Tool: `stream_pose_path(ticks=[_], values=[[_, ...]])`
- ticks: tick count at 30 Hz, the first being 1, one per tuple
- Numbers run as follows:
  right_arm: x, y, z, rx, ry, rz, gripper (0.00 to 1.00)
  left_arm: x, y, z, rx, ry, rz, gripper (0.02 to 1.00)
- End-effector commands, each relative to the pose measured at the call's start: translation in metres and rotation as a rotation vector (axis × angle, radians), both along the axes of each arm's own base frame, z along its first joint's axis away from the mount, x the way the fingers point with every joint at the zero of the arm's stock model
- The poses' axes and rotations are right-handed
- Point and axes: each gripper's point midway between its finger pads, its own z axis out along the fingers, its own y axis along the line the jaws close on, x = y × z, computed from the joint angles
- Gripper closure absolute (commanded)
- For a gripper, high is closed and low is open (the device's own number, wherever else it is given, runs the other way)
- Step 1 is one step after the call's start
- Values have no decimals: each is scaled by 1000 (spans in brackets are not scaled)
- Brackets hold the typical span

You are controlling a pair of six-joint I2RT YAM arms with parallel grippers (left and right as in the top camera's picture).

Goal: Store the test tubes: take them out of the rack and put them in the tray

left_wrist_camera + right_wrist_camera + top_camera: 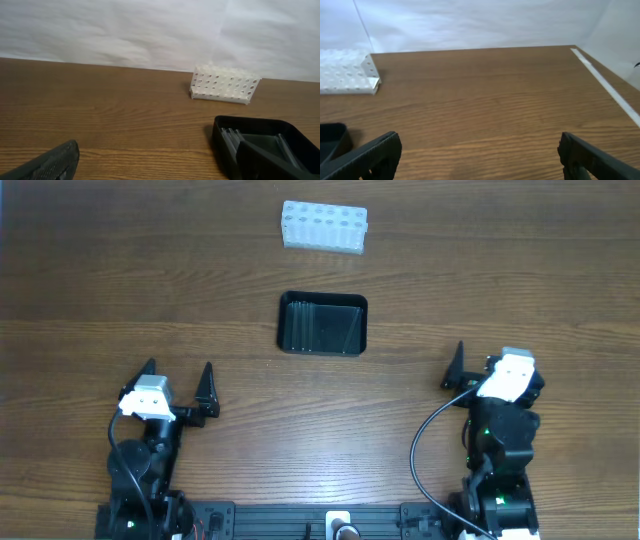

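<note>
Well above the near side of the wooden table (100, 280), the left gripper (179, 372) points nearly level with its two fingers spread wide and nothing between them. The right gripper (479, 140), well apart at its 3 o'clock, is equally wide and equally empty. Both sit close to their own bases, which reads as a resting stance rather than a reach: open jaws suit arms that have nothing to carry.

A black tray (284, 330) lies on the table between the two arms, at about 2 o'clock from the left gripper and 10 o'clock from the right. Its central spot appears chosen so that either arm can drop into it without crossing the other. Clear test tubes (320, 326) lie flat and side by side on its floor, the only way such long, round pieces would settle in a shallow box.

At the tray's 12 o'clock, near it but not touching, stands the white rack (323, 227), its rows of holes facing up so that tubes can be drawn straight out. No tube is to be seen in those holes. By the look of the filled tray and the idle grippers, the storing job seems at or close to its end.
</note>
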Motion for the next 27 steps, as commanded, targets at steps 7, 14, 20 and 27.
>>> stream_pose_path(ticks=[7, 14, 20, 27], values=[[-2, 20, -26, 23, -7, 52, 7, 0, 0, -1, 13, -3, -3, 18], [-9, 19, -27, 43, -67, 50, 7, 0, 0, -1, 13, -3, -3, 20], [-17, 18, -28, 48, -119, 49, 7, 0, 0, -1, 13, -3, -3, 18], [-23, 18, -8, -15, -197, 64, 7, 0, 0, -1, 13, -3, -4, 18]])
